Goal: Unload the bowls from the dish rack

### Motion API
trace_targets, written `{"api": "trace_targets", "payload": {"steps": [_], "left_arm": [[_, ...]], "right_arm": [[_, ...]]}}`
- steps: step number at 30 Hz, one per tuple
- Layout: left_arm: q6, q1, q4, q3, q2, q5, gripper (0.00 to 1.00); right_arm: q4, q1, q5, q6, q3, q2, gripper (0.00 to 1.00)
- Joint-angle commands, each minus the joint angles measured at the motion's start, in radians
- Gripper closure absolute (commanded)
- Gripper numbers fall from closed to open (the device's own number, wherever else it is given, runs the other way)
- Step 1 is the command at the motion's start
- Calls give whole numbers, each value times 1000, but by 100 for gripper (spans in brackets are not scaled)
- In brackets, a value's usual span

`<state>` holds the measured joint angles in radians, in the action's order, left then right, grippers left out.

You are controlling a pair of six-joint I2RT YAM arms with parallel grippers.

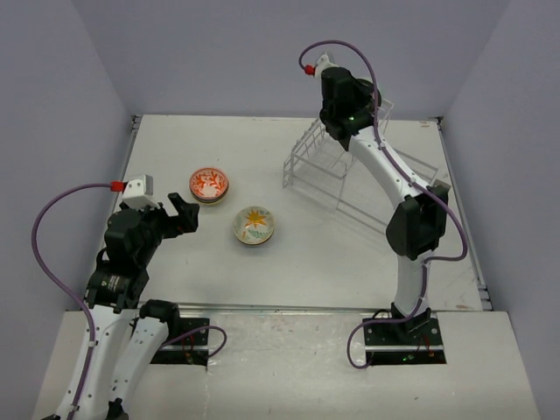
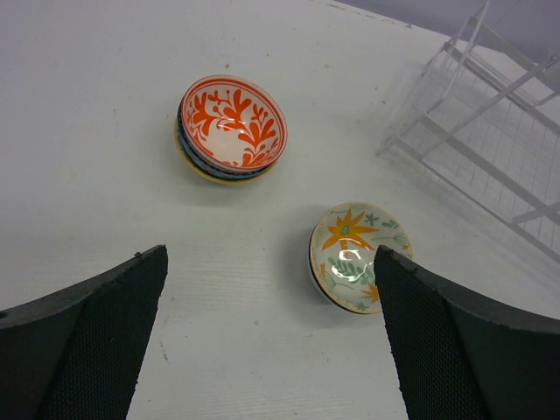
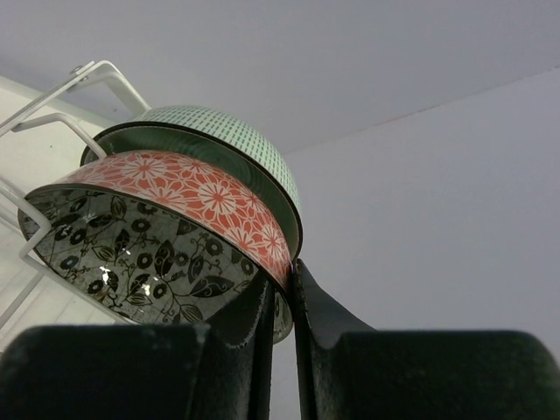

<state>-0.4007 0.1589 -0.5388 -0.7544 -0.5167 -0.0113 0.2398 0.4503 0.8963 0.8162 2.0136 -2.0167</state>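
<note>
Right end effector (image 3: 282, 278) pinches the red bowl (image 3: 201, 197) rim at the rack (image 1: 319, 162). Left end effector (image 2: 269, 262) hangs wide above the worktop (image 2: 87, 131).

Glossy glazed bowls (image 2: 232, 129), white wire rack (image 2: 490, 114), matt table (image 2: 87, 131)
</note>
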Motion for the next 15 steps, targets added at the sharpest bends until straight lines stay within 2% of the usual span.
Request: {"api": "trace_targets", "payload": {"steps": [1, 15], "left_arm": [[8, 7, 43, 6, 3, 7, 0], [8, 7, 42, 6, -6, 7, 0]], "right_arm": [[-27, 13, -77, -61, 13, 68, 100], [-34, 14, -76, -110, 8, 173, 100]]}}
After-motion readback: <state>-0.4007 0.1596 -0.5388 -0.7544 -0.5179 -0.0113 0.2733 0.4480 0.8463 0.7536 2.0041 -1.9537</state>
